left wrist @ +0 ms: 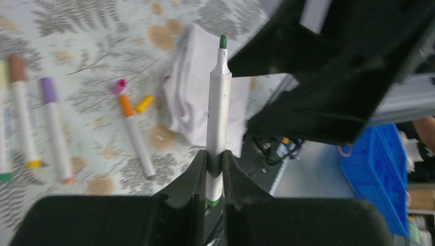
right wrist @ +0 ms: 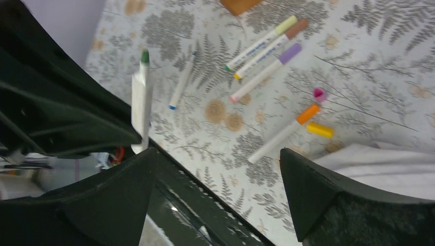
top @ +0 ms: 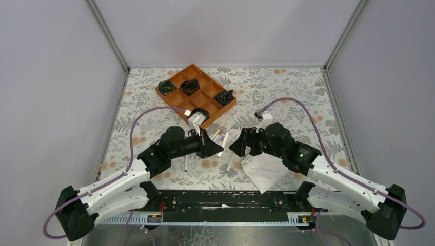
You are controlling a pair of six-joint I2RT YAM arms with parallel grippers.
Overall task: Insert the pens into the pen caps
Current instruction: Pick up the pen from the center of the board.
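Left gripper (left wrist: 214, 159) is clamped on the lower barrel of a green-tipped pen (left wrist: 218, 107), which stands upright at the centre of the left wrist view, nib bare and uppermost. Right gripper (right wrist: 215, 156) is spread wide and holds nothing; it faces the held pen, near it but apart.

On the table (right wrist: 359, 61) we record a pink cap (right wrist: 319, 95) and a yellow cap (right wrist: 320, 129) lying loose at the right of the right wrist view, just beside an orange-capped pen (right wrist: 284, 132). At upper centre lie three capped pens (right wrist: 264, 48); to their left lies a blue-ended pen (right wrist: 181, 82), and we cannot tell whether it is capped. A white cloth (right wrist: 379, 164) occupies the lower right. We find no green cap in any view.

Assessment: the pen is light, stiff and smooth-barrelled, so it may slide or twist under end load; we judge a hold nearer the nib would steady it for pressing. The caps are tiny, light and liable to skitter or tip; each should be taken across its sides, mouth left clear.
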